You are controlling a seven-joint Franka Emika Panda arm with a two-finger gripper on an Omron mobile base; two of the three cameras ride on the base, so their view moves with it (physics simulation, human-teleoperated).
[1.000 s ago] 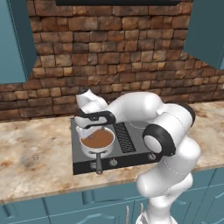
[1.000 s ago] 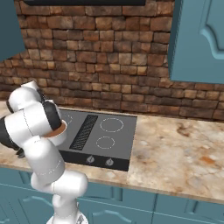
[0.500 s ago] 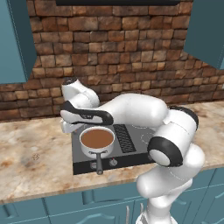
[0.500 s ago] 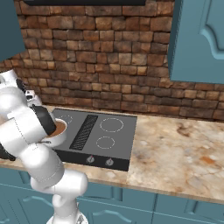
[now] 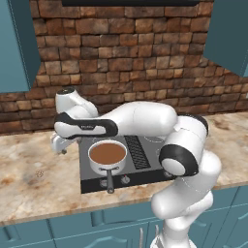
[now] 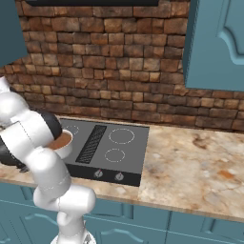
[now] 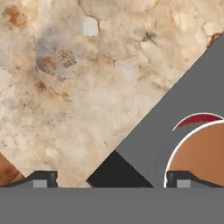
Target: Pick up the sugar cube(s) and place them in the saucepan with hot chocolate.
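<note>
hand view puts the sugar cube (image 7: 66, 57) far left, a small speckled patch faint on the beige counter (image 7: 87, 109), with the gripper (image 7: 111, 177) hanging above, jaws wide apart and empty. the main risk, i judge, is missing so pale and tiny a cube against the marbling (or nudging it away with one fingertip on descent). further right lies the dark cooktop (image 7: 175, 113) edge, then the saucepan (image 7: 201, 153) rim with brown liquid, close under the right fingertip; a careless swing could clip that rim or the handle and slop chocolate. from the left base view the cube (image 5: 39, 173) sits well apart from the saucepan (image 5: 107, 155), with nothing standing between.
</note>
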